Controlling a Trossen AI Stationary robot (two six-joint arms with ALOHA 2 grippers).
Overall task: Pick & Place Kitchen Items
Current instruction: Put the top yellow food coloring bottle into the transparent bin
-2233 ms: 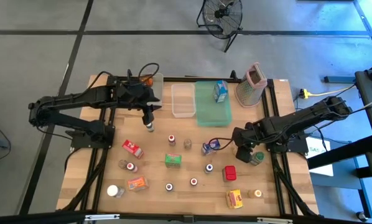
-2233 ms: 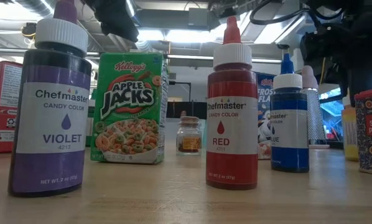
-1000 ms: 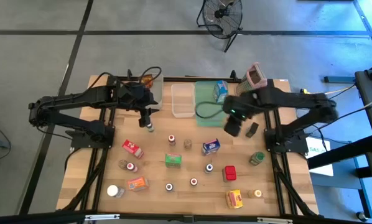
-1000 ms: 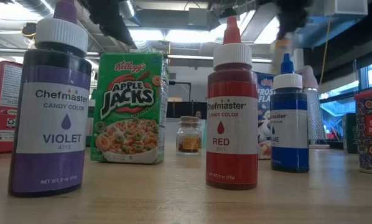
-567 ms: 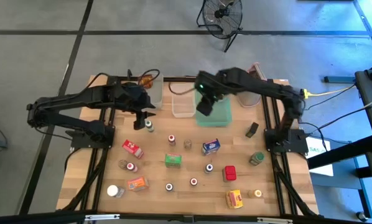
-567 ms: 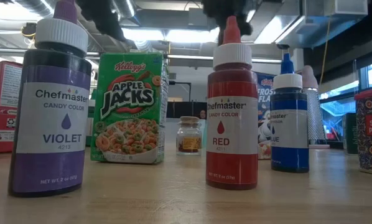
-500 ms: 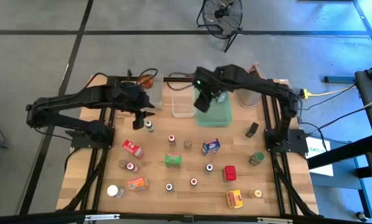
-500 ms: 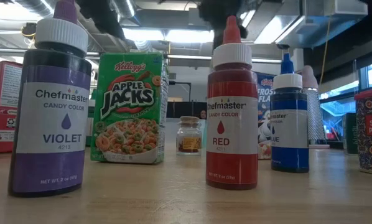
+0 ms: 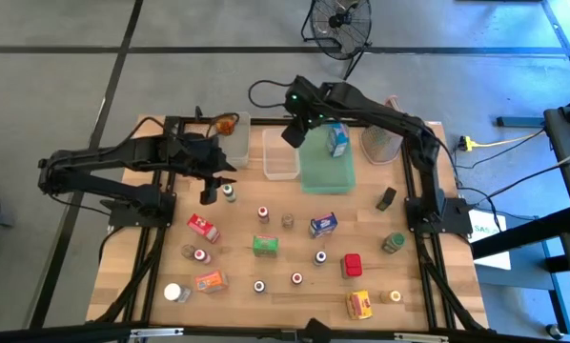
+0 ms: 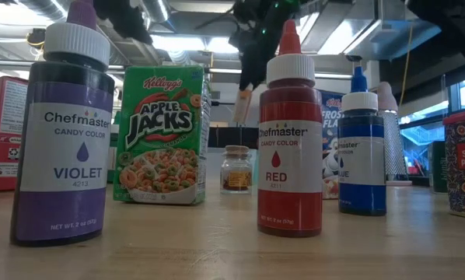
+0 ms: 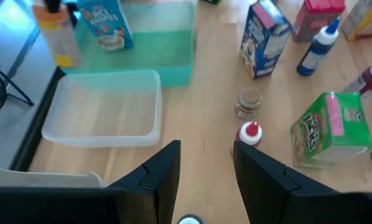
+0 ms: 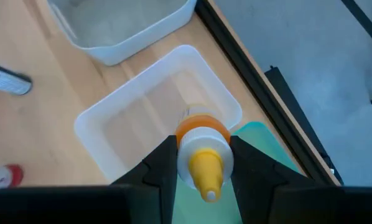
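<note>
Orange-collared, yellow-nozzled squeeze bottle clamped upright between the fingers of the right gripper, held in the air near the wooden table's far edge, over the side of an empty clear plastic bin that lies next to a shallow green tray. Small blue cereal box standing in the tray's far end; metal box grater with pink top by the far right corner. Left gripper high over the table's left half, fingers parted with nothing between them, well above a small green-capped bottle standing on the wood. Seen from the left wrist: a little brown-filled glass jar, a red-capped bottle, a green cereal box and a blue-and-white cereal box ahead of the open fingers, all apart from them. Other kitchen items spread over the near half of the table, among them a violet colouring bottle, a red colouring bottle and a blue colouring bottle close to the near edge, all upright.
</note>
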